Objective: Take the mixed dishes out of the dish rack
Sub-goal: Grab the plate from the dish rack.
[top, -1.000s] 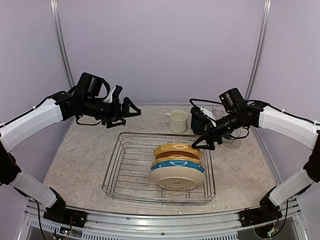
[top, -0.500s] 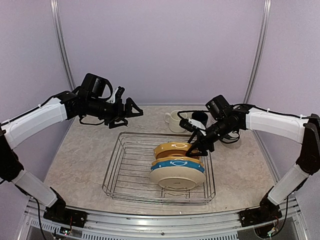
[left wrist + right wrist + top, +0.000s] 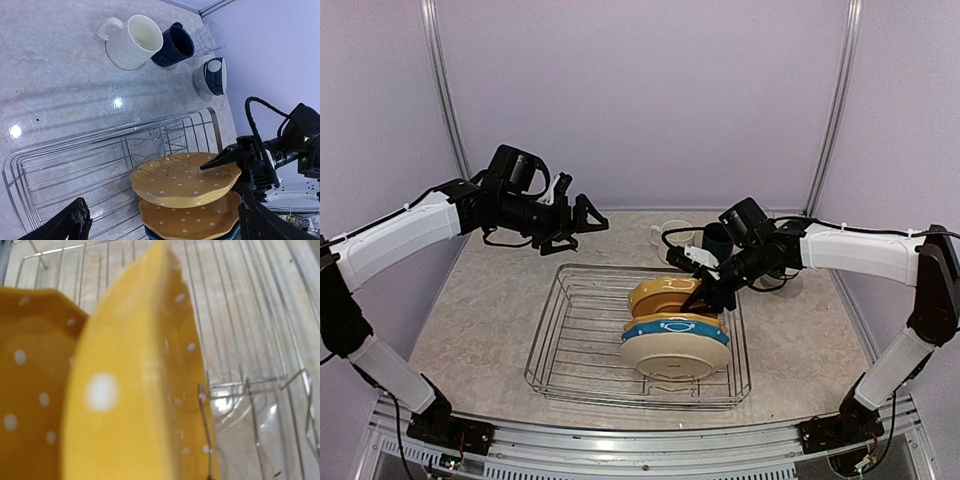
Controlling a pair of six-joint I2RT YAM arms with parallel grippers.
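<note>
The left arm (image 3: 400, 235) and right arm (image 3: 865, 250) have smooth white shells over black joints; their black bases (image 3: 445, 430) sit at seven and five o'clock overhead; thin black cables (image 3: 675, 235) loop by each wrist; the left gripper (image 3: 582, 225) and right gripper (image 3: 705, 298) are black; what seems a small green light (image 3: 305, 138) glows on the right wrist.

The dish rack (image 3: 575, 335), a silver wire basket with raised sides, sits in the middle of the worktop (image 3: 490, 300). Four round plates lean in a row in its 3 o'clock half. A mustard yellow plate (image 3: 185, 180) with white dots is furthest toward 12 o'clock, followed by a second dotted yellow plate (image 3: 192, 215), a blue-rimmed plate (image 3: 677, 333) and a cream patterned plate (image 3: 672, 360) toward 6 o'clock. Beyond the rack's 1 o'clock corner stand a ribbed cream mug (image 3: 135, 42), a navy mug (image 3: 174, 47) just beside it, a clear glass tumbler (image 3: 209, 37) and a teal-and-white bowl (image 3: 214, 76).
</note>
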